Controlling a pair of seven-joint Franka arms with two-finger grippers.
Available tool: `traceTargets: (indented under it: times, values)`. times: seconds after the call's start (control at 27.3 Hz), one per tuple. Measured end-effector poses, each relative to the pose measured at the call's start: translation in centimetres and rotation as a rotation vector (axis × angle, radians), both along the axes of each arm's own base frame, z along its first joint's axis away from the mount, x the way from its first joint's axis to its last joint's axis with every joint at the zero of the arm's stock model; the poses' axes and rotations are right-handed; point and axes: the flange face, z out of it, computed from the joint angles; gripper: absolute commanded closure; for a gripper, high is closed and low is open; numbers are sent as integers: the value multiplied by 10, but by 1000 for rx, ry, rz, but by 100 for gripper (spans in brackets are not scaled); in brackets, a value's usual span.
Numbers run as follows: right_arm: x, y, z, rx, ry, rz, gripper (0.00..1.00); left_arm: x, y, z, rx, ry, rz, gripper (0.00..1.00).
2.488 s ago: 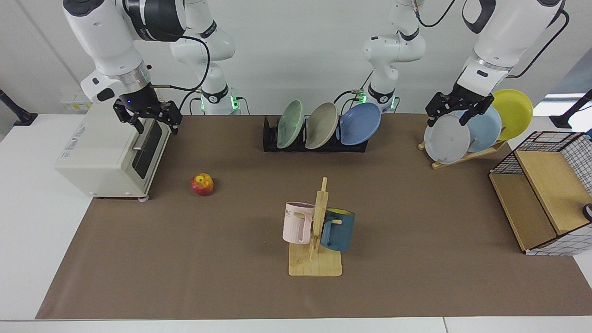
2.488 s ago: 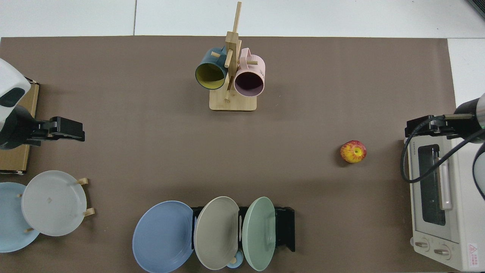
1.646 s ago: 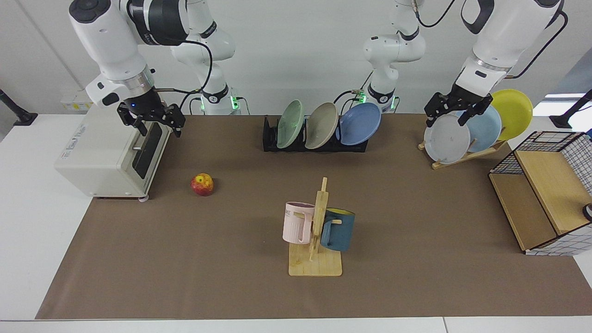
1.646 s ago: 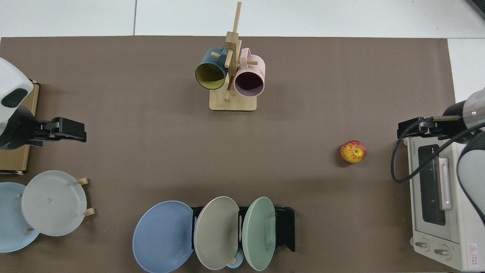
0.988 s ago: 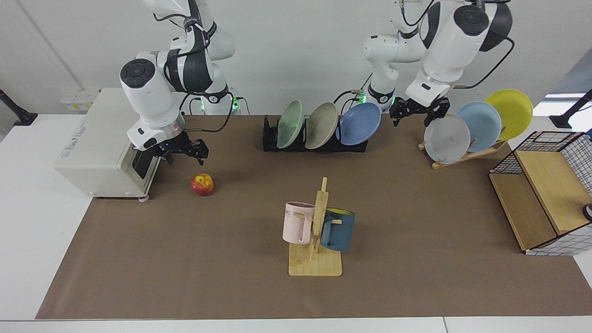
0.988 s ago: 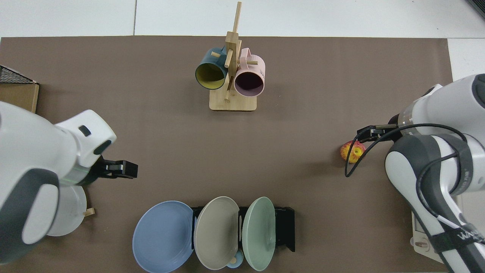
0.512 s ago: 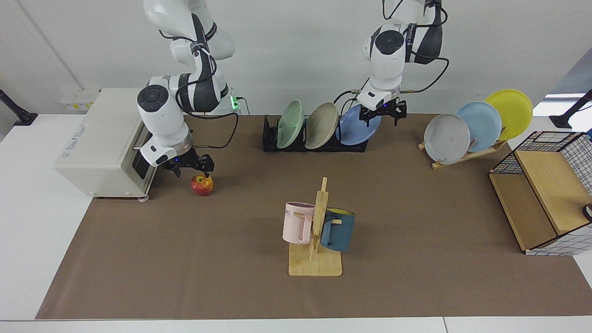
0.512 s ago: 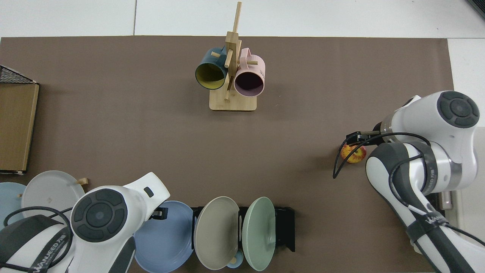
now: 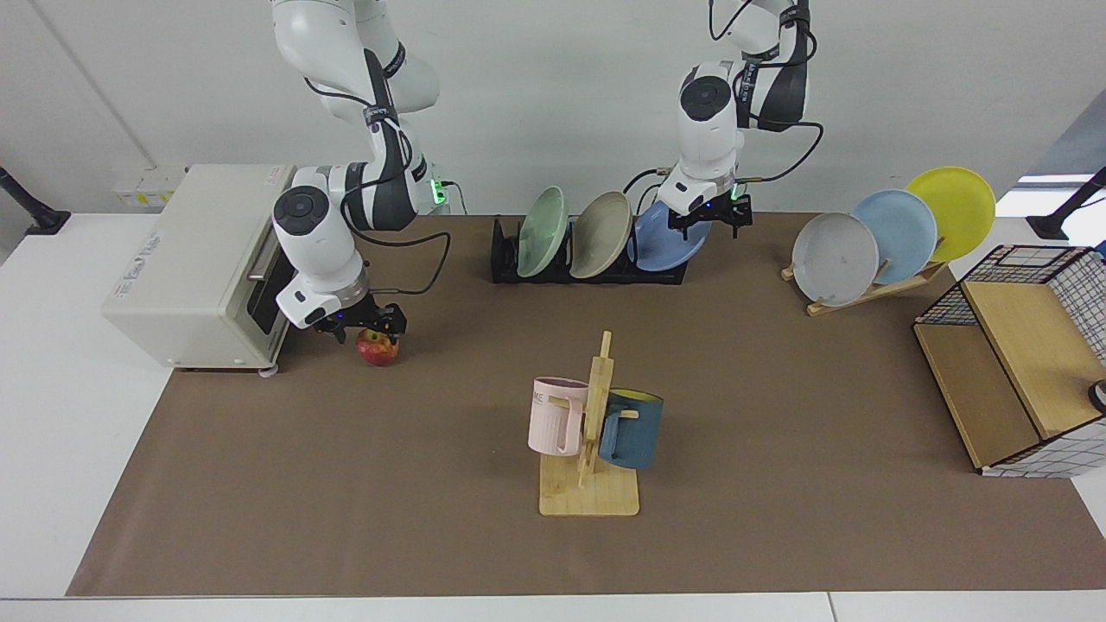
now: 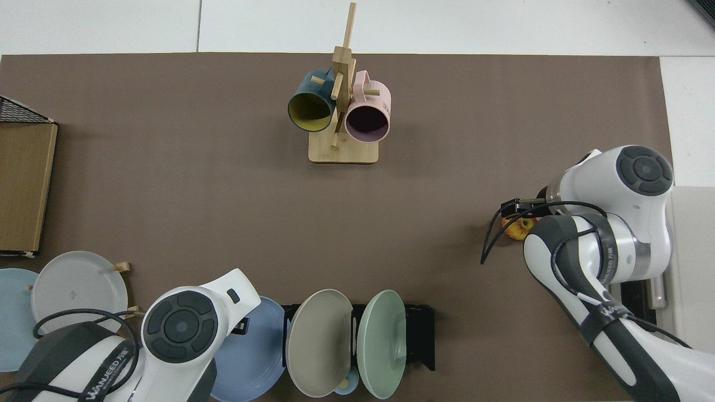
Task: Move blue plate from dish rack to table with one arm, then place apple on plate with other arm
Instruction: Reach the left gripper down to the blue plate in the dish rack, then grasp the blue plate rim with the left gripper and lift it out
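Blue plate: in dish rack, unmoved; left gripper at rim, grasp undeterminable. Apple: on table; right gripper spread above.

Six plates, two mugs, one apple, two arms, one toaster oven

— Where does the facing camera sit?
— Across the table from my bases, raised and tilted down, far enough to take in the whole mat and both my arms.
— And the top one?
— Straight above, nearer; the mug tree side is at its top edge. Both share the mat, the dish rack and mug tree.
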Motion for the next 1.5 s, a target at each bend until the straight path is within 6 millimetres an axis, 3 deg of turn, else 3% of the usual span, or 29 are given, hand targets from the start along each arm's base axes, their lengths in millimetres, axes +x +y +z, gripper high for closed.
traceTargets:
  times: [0.22,0.29,0.62,0.7,0.77,0.91,1.02,1.32,1.5]
  values:
    - [1,11,-23,-6,10,10,0,0,0,0,1,0,0,92]
    - [2,12,-29,-8,18,11,0,0,0,0,1,1,-1,100]
    - [1,9,-45,-14,46,7,1,0,2,1,6,11,-47,100]
    - [0,9,-48,-15,51,7,8,0,2,3,9,8,-57,100]
    - [0,9,-51,-16,57,7,24,0,2,4,13,4,-63,100]
    - [-2,9,-58,-18,65,7,74,5,0,12,49,-7,-87,100]
    - [-3,9,-61,-18,63,8,100,11,-3,27,91,-12,-104,100]
    - [-1,9,-59,-17,50,8,100,35,-9,87,149,-62,-107,100]
    - [5,10,-53,-15,32,10,100,76,10,128,106,-119,-10,100]
